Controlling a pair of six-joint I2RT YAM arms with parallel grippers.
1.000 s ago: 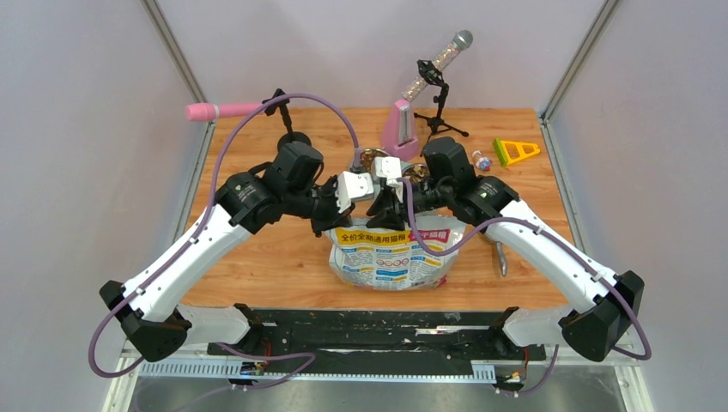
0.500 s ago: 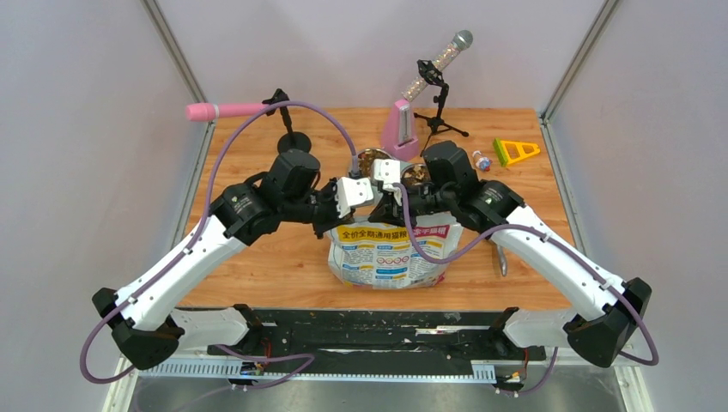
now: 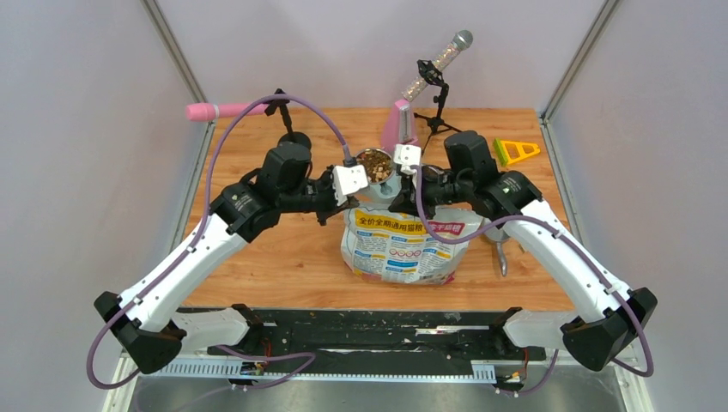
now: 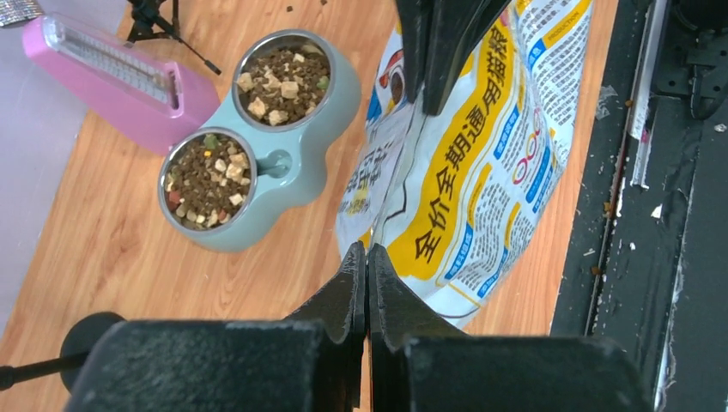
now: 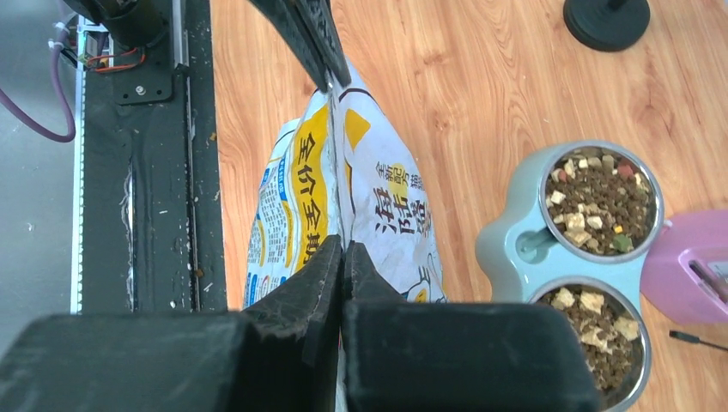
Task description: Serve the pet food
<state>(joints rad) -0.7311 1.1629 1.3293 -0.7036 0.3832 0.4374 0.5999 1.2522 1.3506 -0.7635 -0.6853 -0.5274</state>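
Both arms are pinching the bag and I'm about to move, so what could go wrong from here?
1. The left gripper and right gripper pinch the bag only by its thin top edge; it may slip out.
2. The double bowl already holds pet food in both cups; pouring more could overflow.

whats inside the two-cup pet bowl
Both cups of the pet bowl hold pet food, brown kibble with paler cubes. The cup bottoms are hidden beneath it.

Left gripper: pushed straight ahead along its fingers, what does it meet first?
The left gripper pinches the pet food bag, so that comes first; farther along the same line, probably the right gripper.
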